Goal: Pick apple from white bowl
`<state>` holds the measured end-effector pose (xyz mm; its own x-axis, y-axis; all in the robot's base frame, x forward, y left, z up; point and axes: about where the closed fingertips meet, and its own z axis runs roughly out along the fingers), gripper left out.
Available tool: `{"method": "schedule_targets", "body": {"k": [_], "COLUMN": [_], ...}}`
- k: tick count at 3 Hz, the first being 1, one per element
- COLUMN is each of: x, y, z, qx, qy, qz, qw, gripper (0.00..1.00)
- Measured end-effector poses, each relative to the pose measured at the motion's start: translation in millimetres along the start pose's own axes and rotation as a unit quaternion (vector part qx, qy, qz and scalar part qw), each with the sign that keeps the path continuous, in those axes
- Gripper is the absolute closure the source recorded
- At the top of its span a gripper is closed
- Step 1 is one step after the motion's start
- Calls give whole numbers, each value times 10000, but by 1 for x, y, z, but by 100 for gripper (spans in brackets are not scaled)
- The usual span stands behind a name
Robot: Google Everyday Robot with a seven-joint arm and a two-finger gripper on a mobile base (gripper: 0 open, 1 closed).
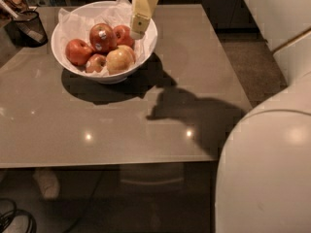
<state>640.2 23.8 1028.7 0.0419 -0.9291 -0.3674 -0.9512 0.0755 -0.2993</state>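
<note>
camera view: the white bowl [111, 77] sits near the far left corner of a grey-brown table [121, 125], lined with crumpled white paper [73, 18] that sticks up over its rim. six apples lie in it. the apple [102, 37], the big dark red one with a small white sticker on its skin, lies near the middle of the bowl, toward the back. a brighter red apple [78, 51] touches it on the left, another red apple [124, 33] is just beside it on the right, and a yellowish-green apple [120, 60] and a small red apple [97, 62] lie in front of it.

the gripper [136, 32], cream-coloured, comes down from the top edge and hangs over the right side of the bowl, its tip just beside the right-hand red apple and a little apart from the stickered one. whether it is open or closed cannot be told, and it holds nothing that can be seen.

a black mesh cup [29, 28] stands at the table's far left edge. the robot's white body [267, 178] fills the lower right, and its shadow [199, 115] falls across the table.
</note>
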Motion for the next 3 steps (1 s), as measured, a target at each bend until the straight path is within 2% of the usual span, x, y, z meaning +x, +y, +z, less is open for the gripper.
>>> {"method": "schedule_targets", "body": {"k": [1,2,3], "x": [-24,-44,-56], "y": [-13,-25,-31], "z": [18,31,40], "qx": [-113,-220,-322], "qy": [-359,-635,-819], "qz": [125,221,309], "qw": [9992,9975,9956], "gripper": [0,12,19]}}
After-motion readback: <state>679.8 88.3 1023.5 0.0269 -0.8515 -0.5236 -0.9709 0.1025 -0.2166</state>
